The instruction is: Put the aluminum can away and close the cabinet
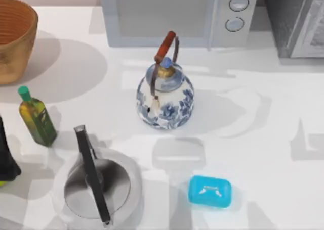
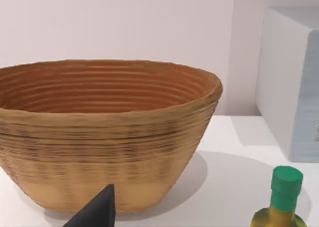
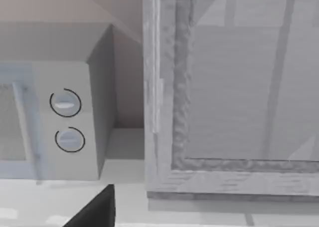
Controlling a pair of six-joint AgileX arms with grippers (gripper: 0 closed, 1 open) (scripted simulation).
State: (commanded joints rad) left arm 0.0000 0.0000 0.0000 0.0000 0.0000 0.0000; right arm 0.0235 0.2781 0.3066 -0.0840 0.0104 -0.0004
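The aluminum can is out of view. The cabinet stands at the table's back right, dark speckled grey with a lighter framed door panel. In the right wrist view that door panel is close and faces the camera; I cannot tell whether it is fully shut. A dark tip of my right gripper shows low in that view, short of the cabinet's front. My left arm sits at the table's left edge. The left gripper is near the woven basket.
A pale microwave with two knobs stands left of the cabinet. A blue-and-white kettle is mid-table, a green oil bottle and a basket are at the left. A silver kettle with a black handle and a blue block lie near the front.
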